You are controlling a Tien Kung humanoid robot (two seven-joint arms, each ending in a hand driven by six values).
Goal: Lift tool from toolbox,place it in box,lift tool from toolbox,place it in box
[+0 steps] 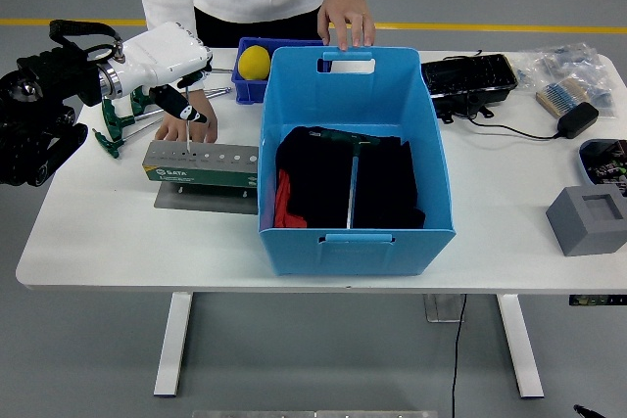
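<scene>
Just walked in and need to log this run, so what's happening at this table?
The robot's left hand is gripping a tool and lifting it straight up out of the green tool holder, the tip just above a hole. A person at the far side steadies the holder with one hand and holds the rim of the blue box with the other hand. One tool already lies in the box.

white table (pixel 127 242), blue box (pixel 357 239), toolbox (pixel 201 165), grey block (pixel 586 219)

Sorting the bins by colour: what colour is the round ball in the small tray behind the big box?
Yellow; the round ball shows in the head view.
</scene>
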